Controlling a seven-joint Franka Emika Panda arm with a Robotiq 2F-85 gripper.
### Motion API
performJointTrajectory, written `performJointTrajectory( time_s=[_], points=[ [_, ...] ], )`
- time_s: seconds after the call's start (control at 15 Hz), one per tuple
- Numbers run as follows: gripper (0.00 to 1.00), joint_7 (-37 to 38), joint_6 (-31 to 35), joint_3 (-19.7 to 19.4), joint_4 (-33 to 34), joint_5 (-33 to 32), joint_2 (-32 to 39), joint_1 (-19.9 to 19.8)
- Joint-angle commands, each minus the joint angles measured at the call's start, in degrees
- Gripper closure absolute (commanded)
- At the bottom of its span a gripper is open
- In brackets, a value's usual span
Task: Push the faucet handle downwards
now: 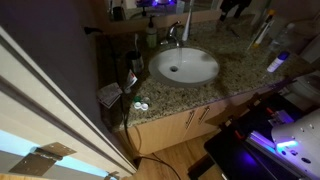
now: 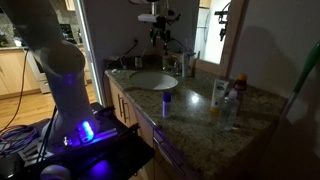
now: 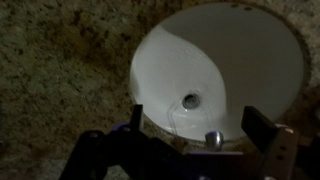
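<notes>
The small chrome faucet (image 1: 175, 35) stands at the back rim of the white basin (image 1: 184, 66), and its handle is too small to make out in the second exterior view. In the wrist view a shiny metal tip of the faucet spout (image 3: 213, 138) shows at the basin's edge (image 3: 150, 60), between my fingers. My gripper (image 3: 198, 125) is open and empty, hanging above the faucet (image 2: 166, 62). From outside the gripper (image 2: 158, 35) points straight down.
A greenish soap bottle (image 1: 152, 38) stands beside the faucet. Bottles (image 2: 219, 97) and a small blue-capped container (image 2: 167, 102) stand on the granite counter (image 2: 195, 115). Small items (image 1: 140, 106) lie near the counter's front edge. A mirror and wall rise behind the sink.
</notes>
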Motion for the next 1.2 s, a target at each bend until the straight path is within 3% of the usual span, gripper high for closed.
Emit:
performJointTrajectory(
  time_s=[0.0, 0.07, 0.4, 1.0, 1.07, 1.13],
  points=[
    [0.00, 4.35, -3.70, 0.73, 14.51, 3.63, 8.88, 0.98],
    [0.00, 2.93, -0.62, 1.21, 7.00, 1.98, 3.82, 0.25],
    [0.00, 8.20, -3.71, 1.59, 15.16, -0.15, 11.96, 0.42],
    [0.00, 14.17, -0.78, 1.79, 29.12, 9.09, 30.14, 0.49],
    [0.00, 13.85, -0.62, 1.40, 24.81, 7.50, 26.64, 0.68],
    [0.00, 13.86, -0.53, 1.44, 25.80, 7.57, 27.80, 0.72]
  ],
)
